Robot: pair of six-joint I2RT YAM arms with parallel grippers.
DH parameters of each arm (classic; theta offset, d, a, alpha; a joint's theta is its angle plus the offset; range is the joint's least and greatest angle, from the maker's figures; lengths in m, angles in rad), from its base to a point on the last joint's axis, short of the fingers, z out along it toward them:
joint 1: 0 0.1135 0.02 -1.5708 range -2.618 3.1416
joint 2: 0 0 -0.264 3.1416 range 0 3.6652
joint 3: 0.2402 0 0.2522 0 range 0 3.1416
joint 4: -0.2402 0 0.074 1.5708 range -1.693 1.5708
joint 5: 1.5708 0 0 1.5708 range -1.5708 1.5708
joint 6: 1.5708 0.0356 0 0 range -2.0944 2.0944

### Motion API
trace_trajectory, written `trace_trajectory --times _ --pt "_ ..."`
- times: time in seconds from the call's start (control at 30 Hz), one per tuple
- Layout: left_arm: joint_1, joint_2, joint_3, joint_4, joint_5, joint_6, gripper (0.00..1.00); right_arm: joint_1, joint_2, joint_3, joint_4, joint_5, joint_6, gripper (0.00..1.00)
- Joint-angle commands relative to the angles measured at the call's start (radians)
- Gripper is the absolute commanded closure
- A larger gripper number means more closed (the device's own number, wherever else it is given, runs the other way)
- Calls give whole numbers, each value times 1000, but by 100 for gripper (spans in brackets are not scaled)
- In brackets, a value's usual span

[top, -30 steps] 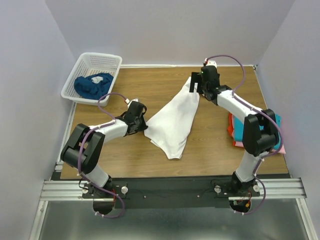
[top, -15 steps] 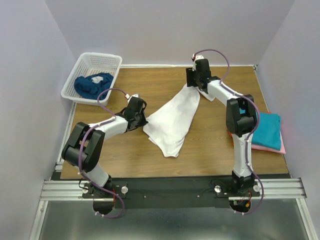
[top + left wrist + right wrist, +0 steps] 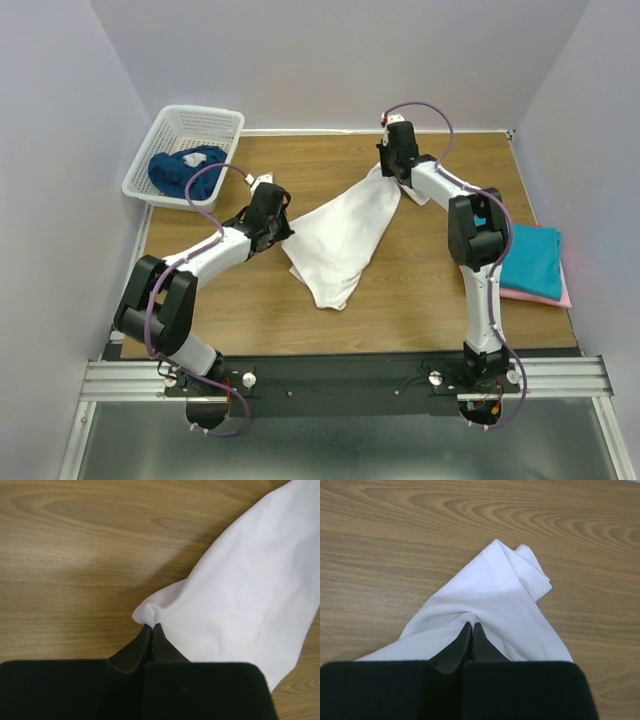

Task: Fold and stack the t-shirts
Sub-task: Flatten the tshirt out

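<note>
A white t-shirt (image 3: 345, 235) lies partly folded as a long slanted shape in the middle of the wooden table. My left gripper (image 3: 283, 232) is shut on its left corner (image 3: 145, 614); the cloth bunches at the closed tips (image 3: 151, 625). At the shirt's far end near the hem (image 3: 520, 580), my right gripper (image 3: 385, 172) is shut on the cloth, which puckers over the closed tips (image 3: 472, 624). Folded teal (image 3: 530, 258) and pink (image 3: 560, 297) t-shirts lie stacked at the right edge. A dark blue t-shirt (image 3: 180, 170) sits crumpled in the basket.
A white lattice basket (image 3: 205, 125) stands at the back left corner, partly over the table edge. The right arm's elbow (image 3: 478, 225) rises beside the folded stack. Walls close in on three sides.
Both grippers have shut on the white shirt. The right arm swung left and back, uncovering the folded stack. The left gripper has drawn its corner slightly back.
</note>
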Motion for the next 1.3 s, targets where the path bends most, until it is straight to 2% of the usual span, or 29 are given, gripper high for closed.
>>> trace_trajectory --times 0.0,0.17,0.27,0.3,0.4,0.5,0.63,0.73,0.87,1.0,1.1,1.13,1.23,1.27 --pt "7 -112 62 -25 -95 20 100 -2 -130 -29 0 16 3 99" --pt "7 -264 111 -43 -149 21 100 -2 -357 -196 -2 59 3 99" --pt "6 -395 122 -31 -110 21 100 0 -552 -328 -3 94 -1 99" --pt "-1 -469 119 3 -80 30 100 0 -675 -360 -3 87 2 99" --pt "-4 -605 126 23 -69 53 100 1 -909 -483 -6 59 31 99" --pt "-8 -720 180 32 -47 86 100 1 -1067 -527 -34 42 57 99" --pt "-13 -826 278 64 -8 98 100 5 -1306 -500 -121 21 94 99" --pt "-13 -869 360 81 86 121 100 5 -1386 -428 -195 -5 118 99" --pt "-13 -897 439 90 204 136 100 5 -1497 -354 -243 -122 155 99" --pt "-11 -912 470 90 224 138 100 5 -1526 -317 -255 -235 166 99" --pt "-13 -909 458 86 108 121 100 5 -1506 -311 -256 -230 172 99" --pt "-11 -909 450 84 108 121 100 5 -1493 -311 -256 -229 172 99" --pt "-13 -848 438 17 -59 110 100 5 -1432 -336 -255 -173 169 99" --pt "-13 -793 436 -9 -161 103 100 5 -1410 -352 -255 -142 169 98"
